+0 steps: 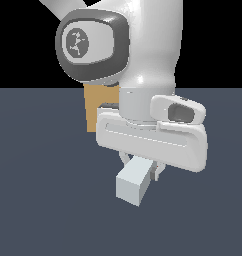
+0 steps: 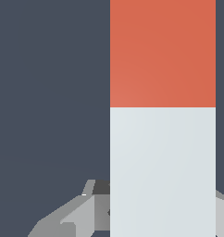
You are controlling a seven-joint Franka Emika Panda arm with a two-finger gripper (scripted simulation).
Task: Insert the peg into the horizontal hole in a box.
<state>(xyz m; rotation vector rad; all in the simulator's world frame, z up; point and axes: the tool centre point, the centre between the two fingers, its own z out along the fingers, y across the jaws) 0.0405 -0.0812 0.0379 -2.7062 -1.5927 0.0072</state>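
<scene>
My gripper (image 1: 141,167) is shut on the peg (image 1: 134,181), whose pale grey-white end sticks out toward the camera in the exterior view, above the floor. In the wrist view the peg (image 2: 162,139) fills the frame lengthwise, white near the fingers (image 2: 81,213) and red-orange at the far end. The tan box (image 1: 99,106) stands behind the arm in the exterior view, mostly hidden by the wrist and hand. Its hole is hidden.
The dark blue-grey floor (image 1: 43,200) spreads all around. The arm's large white links (image 1: 143,45) fill the upper middle of the exterior view and block the box.
</scene>
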